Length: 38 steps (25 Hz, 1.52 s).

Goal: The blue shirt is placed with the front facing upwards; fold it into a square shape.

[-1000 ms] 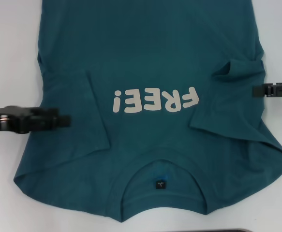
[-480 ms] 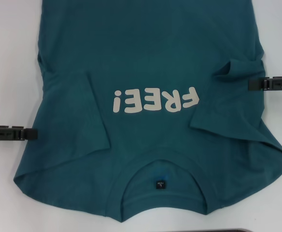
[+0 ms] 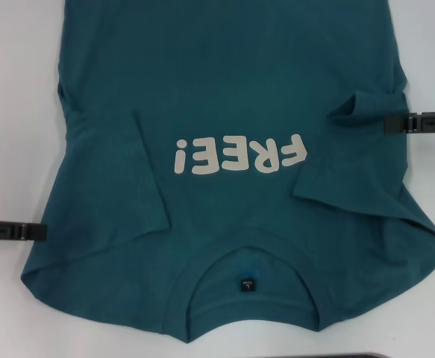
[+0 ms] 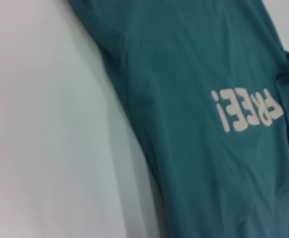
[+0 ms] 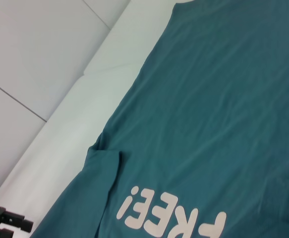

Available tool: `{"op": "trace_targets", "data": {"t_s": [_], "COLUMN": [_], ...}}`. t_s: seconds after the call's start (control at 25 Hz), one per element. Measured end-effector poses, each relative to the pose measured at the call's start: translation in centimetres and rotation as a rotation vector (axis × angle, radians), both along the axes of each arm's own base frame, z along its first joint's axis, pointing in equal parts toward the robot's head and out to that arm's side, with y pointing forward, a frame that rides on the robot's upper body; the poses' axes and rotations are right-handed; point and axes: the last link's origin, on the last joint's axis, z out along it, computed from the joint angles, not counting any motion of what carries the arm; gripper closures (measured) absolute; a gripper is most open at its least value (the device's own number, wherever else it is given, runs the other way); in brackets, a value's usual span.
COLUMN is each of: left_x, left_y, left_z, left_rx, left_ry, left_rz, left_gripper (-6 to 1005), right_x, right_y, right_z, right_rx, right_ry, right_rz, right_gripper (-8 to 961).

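We see the blue shirt [image 3: 232, 149] flat on the white surface [image 3: 16, 74], front up, collar nearest us, both sleeves already folded inward over the body. Left claw [image 3: 38, 230] sits at the shirt's left edge near the shoulder, right claw [image 3: 393, 123] at the right edge by the folded sleeve; neither holds cloth, and the left one is open, but we cannot tell if the right is open or closed. We judge the sleeve step done. Next move likely calls for gripping an edge and folding lengthwise toward a square.
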Motion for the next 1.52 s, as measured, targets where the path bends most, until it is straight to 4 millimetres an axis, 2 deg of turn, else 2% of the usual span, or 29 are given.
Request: {"op": "trace_targets", "data": {"t_s": [0.36,0.92,1.52], "left_x": [-0.1,0.9,1.5], "left_y": [-0.4,-1.1,-1.0], "left_z": [-0.6,-1.5,-2.0], "left_rx": [-0.052,-0.164,-0.187], "left_ry": [0.024,0.005,0.0], "left_rz": [0.033,0.033,0.017], "left_gripper": [232,233,332], "right_x": [0.0,0.0,0.0], "right_y": [0.1,0.2,0.3], "right_z": [0.2,0.4,0.3], "right_rx": [0.007,0.012,0.014], "right_ry": [0.001,-0.003,-0.005], "right_rz": [0.001,0.003,0.007], "right_gripper": [178,178,185]}}
